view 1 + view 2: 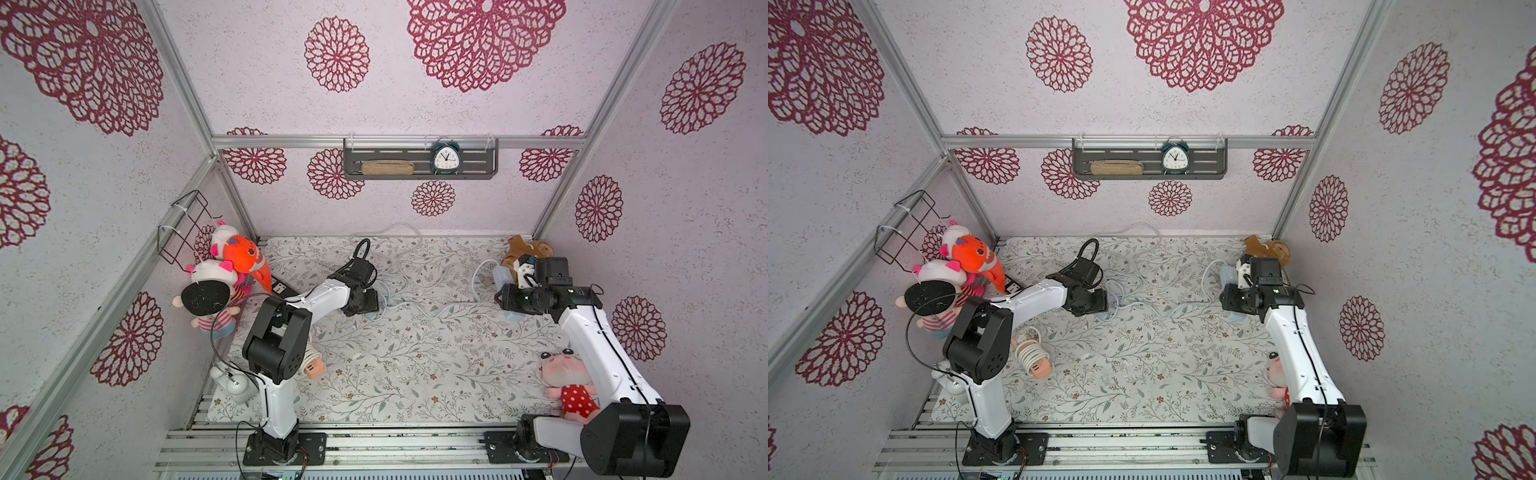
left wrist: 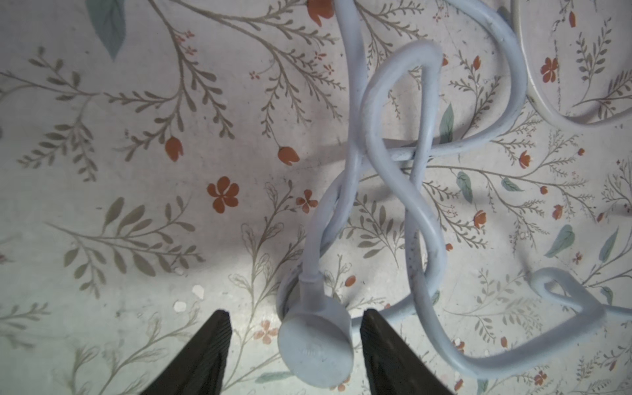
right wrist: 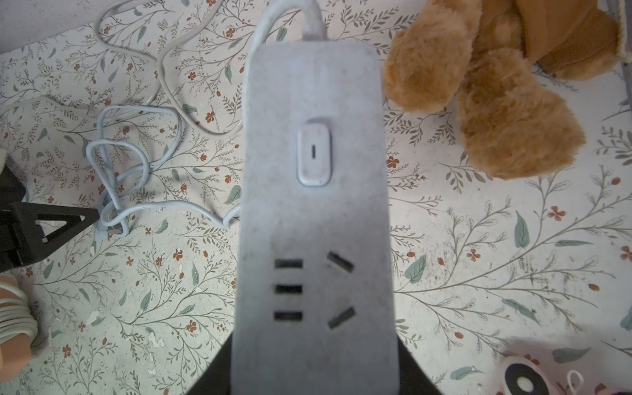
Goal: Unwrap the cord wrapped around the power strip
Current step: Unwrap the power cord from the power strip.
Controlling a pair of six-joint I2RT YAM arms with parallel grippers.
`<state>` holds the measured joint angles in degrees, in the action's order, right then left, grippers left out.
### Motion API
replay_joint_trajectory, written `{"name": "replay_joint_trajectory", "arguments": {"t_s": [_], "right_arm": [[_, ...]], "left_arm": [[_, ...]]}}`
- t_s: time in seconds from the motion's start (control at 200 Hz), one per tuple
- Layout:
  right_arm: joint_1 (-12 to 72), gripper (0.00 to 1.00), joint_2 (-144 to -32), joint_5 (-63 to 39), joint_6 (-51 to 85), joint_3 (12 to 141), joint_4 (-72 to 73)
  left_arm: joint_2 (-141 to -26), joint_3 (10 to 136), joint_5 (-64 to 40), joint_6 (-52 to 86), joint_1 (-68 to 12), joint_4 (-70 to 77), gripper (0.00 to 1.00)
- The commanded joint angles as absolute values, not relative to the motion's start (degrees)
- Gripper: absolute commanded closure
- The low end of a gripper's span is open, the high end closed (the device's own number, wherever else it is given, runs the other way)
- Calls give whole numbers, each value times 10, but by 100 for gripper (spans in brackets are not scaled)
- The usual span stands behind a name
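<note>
**Figure. Cord freed from the strip, loops loose on the tabletop.** The right tool [image 3: 314, 372] is clamped across the socket end of the pale blue power strip [image 3: 314, 212] and holds it above the tabletop [image 2: 119, 171], just beside a brown plush toy [image 3: 513, 130]. No turns of cord [image 2: 386, 164] are visible on the strip's upper face. The cord leaves the strip's far end and runs to a heap of crossing loops near the left tool [image 2: 295, 355]. That tool's jaws stand apart. The round plug [image 2: 316, 345] lies on the tabletop between them, gripped by neither.

*Stage (judged):* the unwinding itself looks finished. What remains is to lay the cord out and set the strip down.

*Hazards (judged):*
- Several loops pass over and under one another close to the plug. From these views it cannot be told whether they merely overlap or are threaded through. If they are threaded, pulling the strip away would cinch them into a knot.
- A separate white cable [image 3: 160, 65] lies close to the blue loops and could be dragged along with them.
- The strip is held by one end only, so tension in the cord could swing it into the plush toy or twist it in the grip.
- If the left tool's jaws close off-centre, they could push the plug aside instead of seizing it.
</note>
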<state>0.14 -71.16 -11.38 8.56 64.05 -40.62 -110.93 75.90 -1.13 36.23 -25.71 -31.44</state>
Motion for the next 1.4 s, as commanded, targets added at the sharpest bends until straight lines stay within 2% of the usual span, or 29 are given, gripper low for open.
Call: {"name": "replay_joint_trajectory", "arguments": {"t_s": [0.0, 0.23, 0.32, 0.445, 0.55, 0.72, 0.921, 1.211, 1.396], "right_arm": [[-3, 100, -690, -124, 82, 645, -388], [-3, 100, -691, -125, 82, 641, -385], [-3, 100, -693, -124, 81, 638, -384], [-4, 100, -697, -105, 77, 635, -384], [-4, 100, -700, -56, 77, 632, -383], [-30, 100, -702, -22, 82, 630, -372], [-81, 100, -705, -15, 90, 629, -354], [-192, 100, -712, -19, 82, 582, -323], [-249, 100, -709, -26, 82, 557, -307]], "left_arm": [[-1141, 754, -33, 372, -257, -284, 39], [-1151, 751, -44, 376, -256, -280, 49], [-1150, 751, -37, 376, -256, -289, 58], [-1131, 754, -24, 371, -256, -313, 65], [-1077, 766, -23, 353, -256, -352, 67], [-1005, 763, -53, 323, -233, -395, 82], [-919, 724, -150, 309, -159, -383, 84], [-810, 661, -321, 334, 24, -310, 90], [-809, 669, -319, 328, 74, -323, 100]]}}
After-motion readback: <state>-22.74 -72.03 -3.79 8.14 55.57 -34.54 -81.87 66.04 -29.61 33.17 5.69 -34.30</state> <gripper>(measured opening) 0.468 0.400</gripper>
